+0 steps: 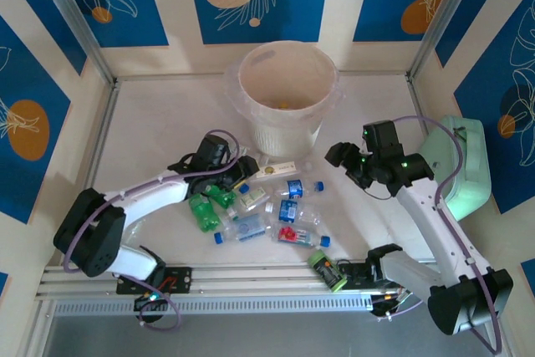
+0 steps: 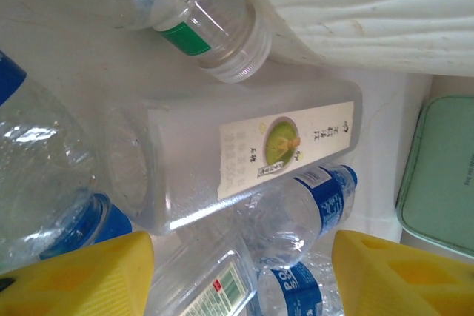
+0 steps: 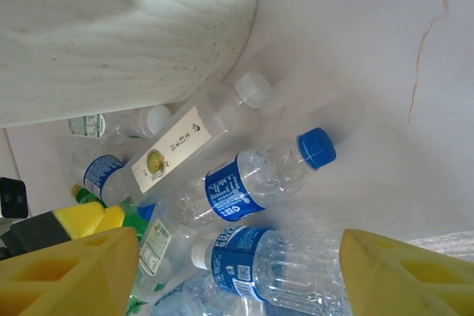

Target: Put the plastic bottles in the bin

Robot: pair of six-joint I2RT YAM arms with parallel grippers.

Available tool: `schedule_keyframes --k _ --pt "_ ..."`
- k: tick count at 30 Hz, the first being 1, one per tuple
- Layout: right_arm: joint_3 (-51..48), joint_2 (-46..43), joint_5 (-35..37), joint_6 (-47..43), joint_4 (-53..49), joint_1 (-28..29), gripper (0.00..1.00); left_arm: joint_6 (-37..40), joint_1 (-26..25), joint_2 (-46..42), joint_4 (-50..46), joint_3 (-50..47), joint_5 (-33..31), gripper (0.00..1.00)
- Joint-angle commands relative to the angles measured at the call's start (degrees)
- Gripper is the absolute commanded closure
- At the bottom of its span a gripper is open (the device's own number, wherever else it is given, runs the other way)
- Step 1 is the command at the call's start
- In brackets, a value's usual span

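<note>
The plastic bottles (image 1: 267, 211) lie in a heap on the white table in front of the bin (image 1: 287, 94), a cream-white bucket. My left gripper (image 1: 230, 169) hangs low over the heap's left end. Its yellow fingers (image 2: 81, 279) stand apart around a clear bottle with a red and green label (image 2: 211, 286) and a blue-labelled one (image 2: 311, 209), without touching either. A square clear bottle with a cream label (image 2: 244, 153) lies just beyond. My right gripper (image 3: 241, 279) is open above a blue-labelled bottle (image 3: 259, 264), with a blue-capped bottle (image 3: 259, 172) past it.
A mint-green case (image 1: 460, 165) stands at the table's right side, behind the right arm. One dark green bottle (image 1: 328, 271) lies apart by the front rail. The bin's ribbed wall (image 3: 111, 27) rises close behind the heap.
</note>
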Motion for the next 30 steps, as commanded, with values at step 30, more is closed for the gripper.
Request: schedule_keyframes --k 30 --pt "-6.11 15.65 -12.65 -1.07 12.45 -14.48 0.3 3.14 -8.9 17.85 0.25 15.63 2.52 0.41"
